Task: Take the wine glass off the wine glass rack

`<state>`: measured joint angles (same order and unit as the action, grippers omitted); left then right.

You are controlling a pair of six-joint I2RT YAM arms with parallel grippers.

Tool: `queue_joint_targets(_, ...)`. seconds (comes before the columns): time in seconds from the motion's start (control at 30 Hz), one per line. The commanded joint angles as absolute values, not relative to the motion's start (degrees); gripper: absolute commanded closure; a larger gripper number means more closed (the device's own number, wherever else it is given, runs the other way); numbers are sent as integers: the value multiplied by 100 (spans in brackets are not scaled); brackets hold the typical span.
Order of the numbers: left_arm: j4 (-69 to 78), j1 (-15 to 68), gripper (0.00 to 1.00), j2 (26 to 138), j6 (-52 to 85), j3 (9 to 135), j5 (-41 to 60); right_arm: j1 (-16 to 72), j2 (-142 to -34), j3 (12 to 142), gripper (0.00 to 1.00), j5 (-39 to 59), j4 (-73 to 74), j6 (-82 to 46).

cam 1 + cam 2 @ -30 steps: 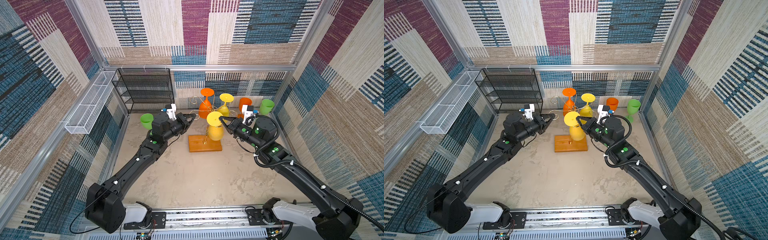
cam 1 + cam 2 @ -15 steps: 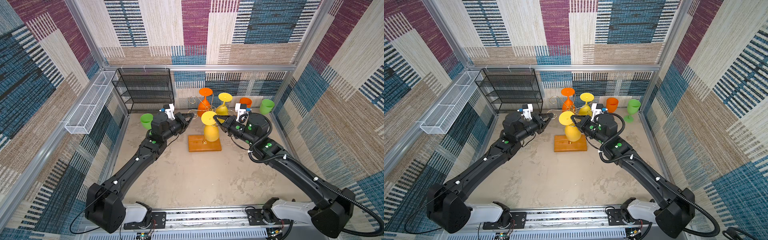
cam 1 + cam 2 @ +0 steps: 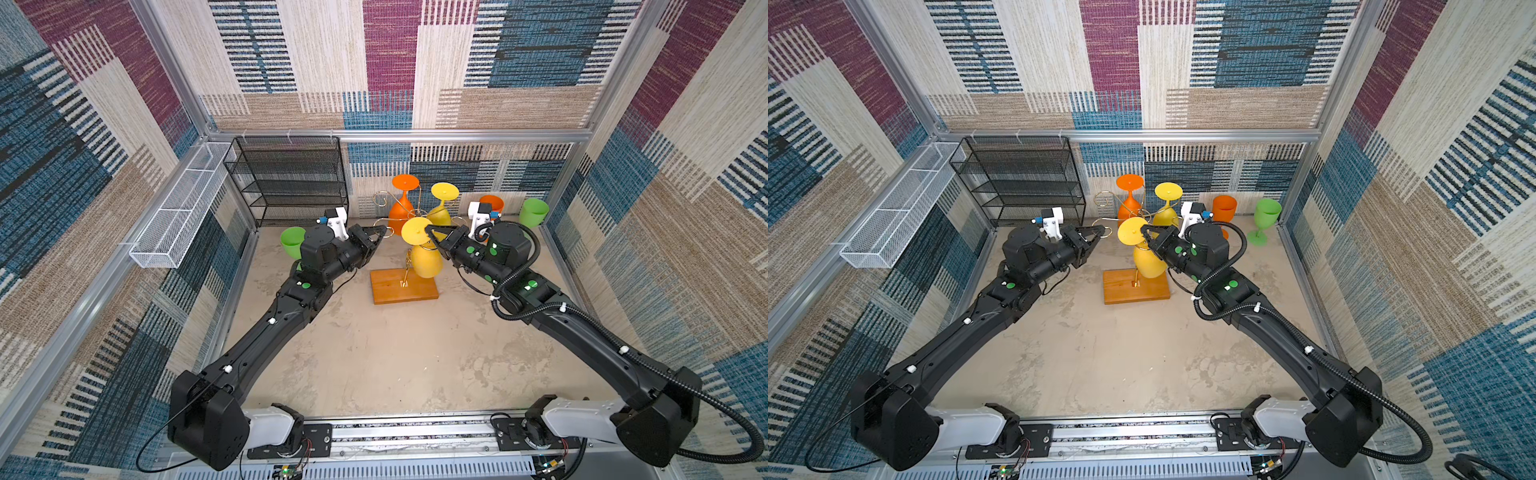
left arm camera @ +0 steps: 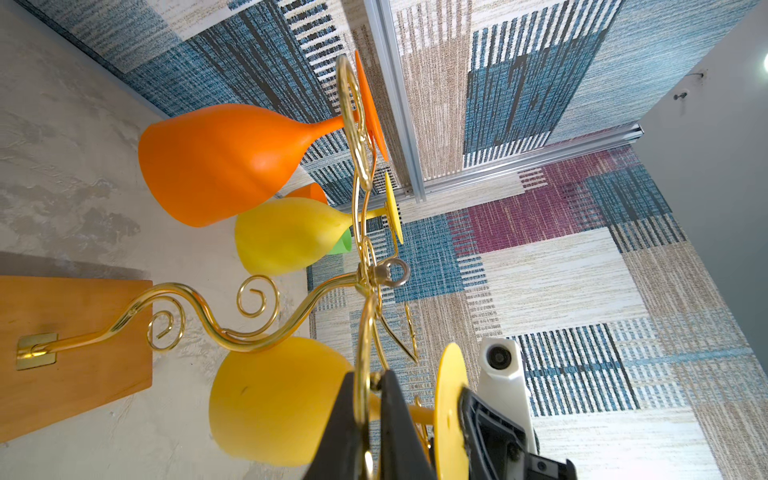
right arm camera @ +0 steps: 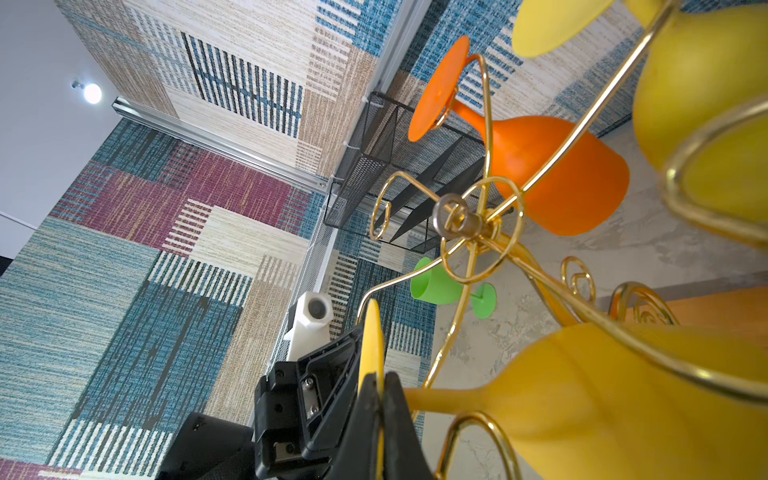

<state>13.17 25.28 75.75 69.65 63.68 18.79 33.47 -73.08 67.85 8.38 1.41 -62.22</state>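
The wine glass rack [image 3: 402,286] [image 3: 1136,287] is a gold wire stand on an orange-brown wooden base at the back middle. Three glasses hang on it upside down: an orange one [image 3: 402,205], a yellow one [image 3: 441,212] and a front yellow wine glass [image 3: 424,259] [image 3: 1148,262]. My right gripper [image 3: 430,230] [image 5: 376,380] is shut on the front glass's flat foot disc [image 5: 371,332], its stem still among the gold wires. My left gripper [image 3: 382,230] [image 4: 370,376] is shut on a gold scroll arm of the rack [image 4: 384,272].
A black mesh shelf unit [image 3: 291,178] stands at the back left, a white wire tray [image 3: 183,208] hangs on the left wall. A green glass [image 3: 292,245] stands behind my left wrist. An orange cup [image 3: 493,203] and a green glass [image 3: 534,212] stand at the back right.
My right gripper has moved left with the front yellow glass, carrying it closer to the rack's stem. The left gripper has stayed on the gold arm.
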Motion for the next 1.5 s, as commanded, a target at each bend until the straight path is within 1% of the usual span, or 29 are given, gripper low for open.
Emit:
queue_joint_targets(0.0,1187,2539,100,7550,6214,6349,2010,3359,-7420,6906,100,802,642,-6148)
queue_joint_targets(0.37,1239,2537,100,7635,6229,6386,2082,3362,-7682,7080,100,871,738,-6152)
queue_joint_targets(0.67,1208,2517,100,7599,6148,6372,2091,3360,-7620,7064,100,321,703,-5979)
queue_joint_targets(1.07,1253,2391,100,7576,6186,6293,2120,3364,-7162,6761,100,18,656,-5845)
queue_joint_targets(1.47,1701,2304,100,7743,6076,6161,2388,3365,-6667,6345,100,335,582,-5618)
